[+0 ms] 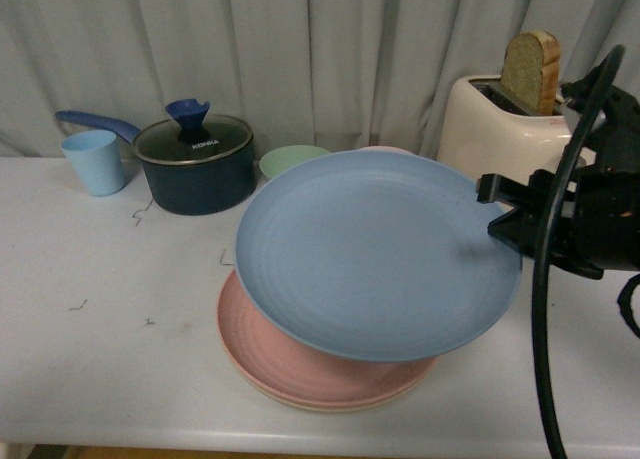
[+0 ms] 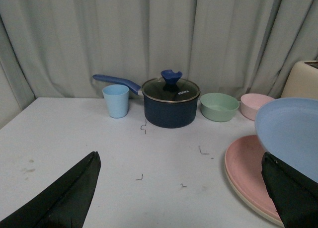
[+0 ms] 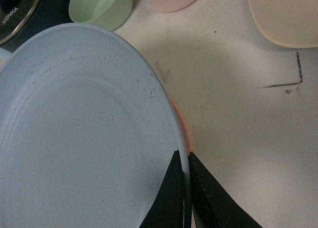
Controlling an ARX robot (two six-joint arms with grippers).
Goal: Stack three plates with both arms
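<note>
The right claw (image 1: 495, 211) is clamped tight on the right rim of the blue plate (image 1: 370, 259), 1 finger above and 1 below the edge. It holds the plate off the table (image 1: 100, 359), tilted, with its gripped side higher. The plate hangs over the other 2: the pink plate (image 1: 290, 359) lies flat on the beige plate (image 1: 330, 406), of which only a thin rim shows. The blue plate covers the back and right part of that pair and sits off-centre to them, further back and right.

The left claw (image 2: 180, 158) is spread wide with nothing between its fingers (image 2: 74, 188). It sits high over bare table, to the left of the plates.

Behind the plates, a dark blue saucepan (image 1: 195, 179) with a glass lid stands beside a light blue cup (image 1: 95, 162). A green bowl (image 1: 290, 161) and a pink bowl (image 2: 256, 105) stand just behind the raised plate's back edge. A cream toaster (image 1: 490, 129) with a slice of bread (image 1: 531, 69) stands behind the right arm. A thick black cable (image 1: 545, 329) loops down in front of that arm.
</note>
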